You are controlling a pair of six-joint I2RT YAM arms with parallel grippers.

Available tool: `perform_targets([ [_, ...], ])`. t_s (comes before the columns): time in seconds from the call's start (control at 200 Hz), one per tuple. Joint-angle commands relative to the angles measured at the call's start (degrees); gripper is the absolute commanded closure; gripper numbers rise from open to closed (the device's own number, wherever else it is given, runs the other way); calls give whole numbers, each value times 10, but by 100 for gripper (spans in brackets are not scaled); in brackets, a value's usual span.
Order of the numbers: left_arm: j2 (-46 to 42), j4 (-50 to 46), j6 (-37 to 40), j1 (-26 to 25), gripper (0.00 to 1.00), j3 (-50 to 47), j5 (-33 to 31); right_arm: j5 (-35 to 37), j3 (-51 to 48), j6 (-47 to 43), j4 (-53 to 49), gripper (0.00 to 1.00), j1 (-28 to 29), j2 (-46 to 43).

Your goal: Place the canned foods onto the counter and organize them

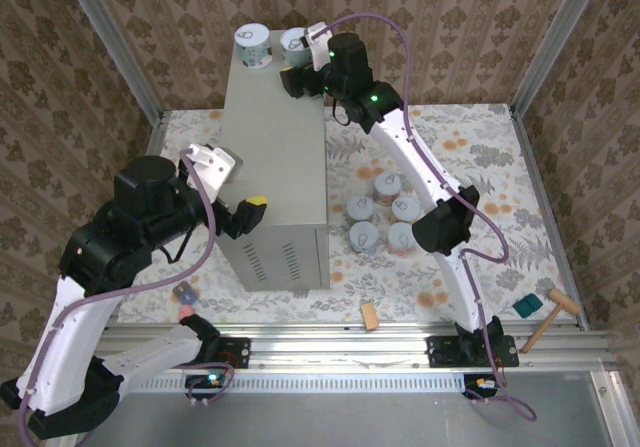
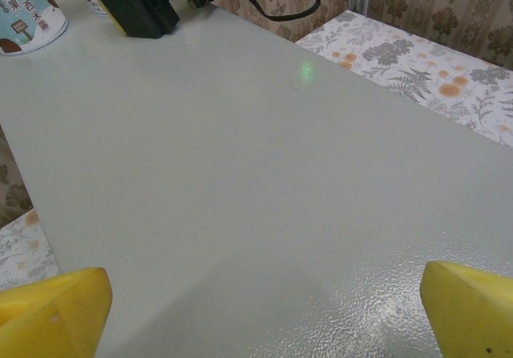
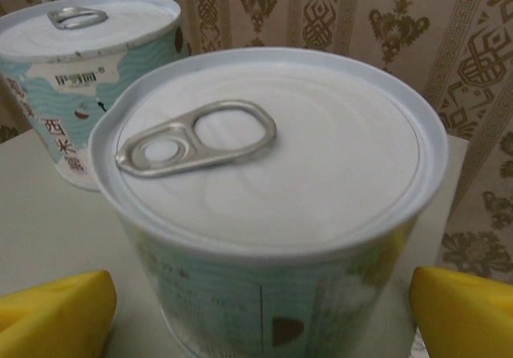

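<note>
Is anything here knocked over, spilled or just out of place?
Nothing spilled or tipped: the two cans on the counter and the five cans on the floral floor all stand upright. A wooden mallet, a small wooden block and a teal block near the front rail seem unrelated.

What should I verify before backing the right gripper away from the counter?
1. Front can, inside the right gripper, upright on the counter: ok.
2. Right gripper open around it: ok.
3. Neighbouring can upright and apart from it: ok.
4. Left gripper open and empty over the counter: ok.
5. All cans on the counter: not ok; five cans stand on the floral floor.
</note>
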Motion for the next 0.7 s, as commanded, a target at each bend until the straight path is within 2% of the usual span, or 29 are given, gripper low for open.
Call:
perform_targets([
  [0.0, -11, 10, -14, 4, 0, -2, 9, 3, -50, -19, -22, 5, -4, -19],
  [0.295, -17, 13, -18, 4, 0, -6, 10, 2, -63, -29, -10, 12, -3, -24],
  [0.515, -21, 13, -18, 4, 0, -5, 5, -8, -7, -30, -27, 21, -4, 8],
  [0.695, -22, 12, -17, 4, 0, -4, -2, -20, 25, -25, -31, 24, -4, 28],
])
